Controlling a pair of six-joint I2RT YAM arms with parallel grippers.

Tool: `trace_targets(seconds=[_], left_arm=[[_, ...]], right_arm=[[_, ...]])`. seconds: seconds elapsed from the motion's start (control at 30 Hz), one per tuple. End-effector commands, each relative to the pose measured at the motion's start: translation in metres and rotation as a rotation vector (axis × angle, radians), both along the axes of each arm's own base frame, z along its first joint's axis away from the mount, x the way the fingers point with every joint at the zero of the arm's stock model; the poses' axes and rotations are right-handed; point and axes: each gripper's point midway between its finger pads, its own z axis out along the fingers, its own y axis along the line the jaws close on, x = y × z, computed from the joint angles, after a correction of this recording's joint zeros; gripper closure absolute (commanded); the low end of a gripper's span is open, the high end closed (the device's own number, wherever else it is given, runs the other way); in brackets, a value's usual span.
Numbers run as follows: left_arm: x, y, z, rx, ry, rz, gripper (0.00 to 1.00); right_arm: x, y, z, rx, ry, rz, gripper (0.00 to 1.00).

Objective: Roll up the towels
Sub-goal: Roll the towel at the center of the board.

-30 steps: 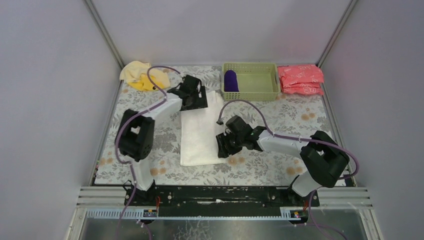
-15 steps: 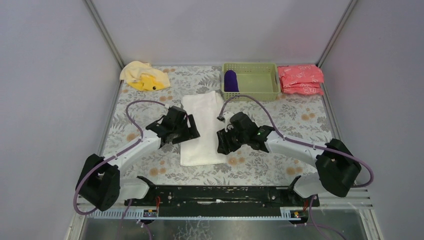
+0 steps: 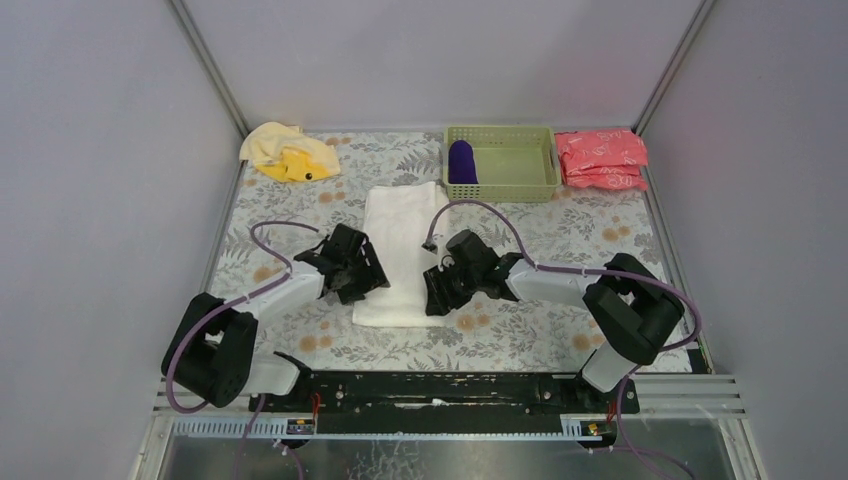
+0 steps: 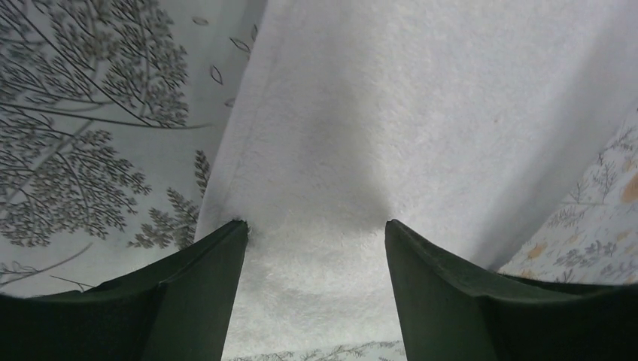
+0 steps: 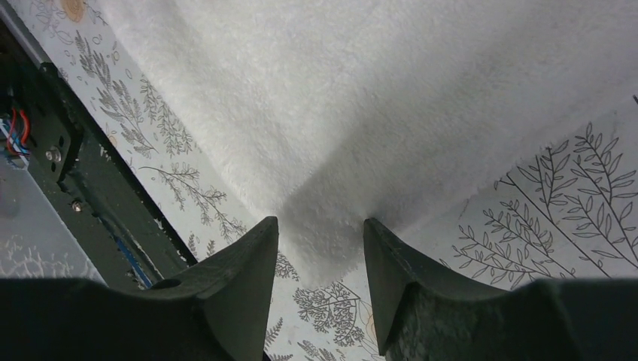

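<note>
- Left gripper [image 4: 316,226] is standing with its jaws well apart, planting them over the near left corner of the white towel [image 3: 400,250]. One dark finger [image 4: 199,301] is sitting right at the towel's left edge, and terry cloth is filling the whole gap.
- Right gripper [image 5: 321,222] is coming in narrower, straddling the near right corner of the same towel. A shadowed hump of cloth is sitting between its jaws; whether they are actually pinching it, I cannot tell.
- That white towel is lying flat as a long folded strip in the middle of the table [image 3: 560,240], running from near the grippers away toward the basket [image 3: 500,194]. Its pile is looking plush and clean, with a stitched hem showing along the left edge.
- Purple towel [image 3: 460,161] is sitting as a tight dark roll in the left end of the light green basket, and the rest of the basket is showing bare floor.
- Yellow towel [image 3: 288,153] is lying crumpled in the far left corner of the table.
- Pink packets [image 3: 601,158] are stacking up just right of the basket; any print on their wrap is too small to read.
- Grey and tan leaf patterns are covering the tablecloth.
</note>
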Motion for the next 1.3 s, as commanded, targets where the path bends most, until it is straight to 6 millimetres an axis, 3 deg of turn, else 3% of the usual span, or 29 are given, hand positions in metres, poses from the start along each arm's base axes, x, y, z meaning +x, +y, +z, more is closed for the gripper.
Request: trace_targets(seconds=[0.0,0.13,0.27,0.47,0.73,0.83,0.93,1.1,1.27], left_arm=[[0.019,0.027,-0.001,0.121,-0.048,0.051,0.32],[0.026,0.026,0.028,0.091,-0.117,0.063,0.27],[0.015,0.032,0.049,0.065,-0.148,0.098,0.19],[-0.010,0.035,0.068,-0.048,-0.165,0.175,0.00],[-0.027,0.045,0.099,-0.211,-0.223,0.372,0.00],[-0.032,0.044,0.108,-0.227,-0.237,0.348,0.00],[-0.038,0.037,0.101,-0.259,-0.210,0.326,0.00],[-0.049,0.033,0.060,-0.217,-0.041,0.337,0.01],[-0.054,0.033,0.037,-0.155,0.061,0.348,0.06]], right_arm=[[0.001,0.021,0.037,0.079,-0.061,0.064,0.46],[0.001,0.031,0.063,0.100,-0.132,0.163,0.38],[-0.002,0.036,0.064,0.072,-0.211,0.286,0.35],[-0.019,0.048,0.057,0.052,-0.333,0.475,0.31],[-0.025,0.055,0.044,-0.007,-0.428,0.611,0.31],[-0.022,0.053,0.039,-0.035,-0.464,0.634,0.31],[-0.022,0.051,0.030,-0.069,-0.481,0.658,0.32],[-0.022,0.042,0.004,-0.162,-0.466,0.690,0.33],[-0.023,0.024,-0.026,-0.283,-0.440,0.707,0.34]])
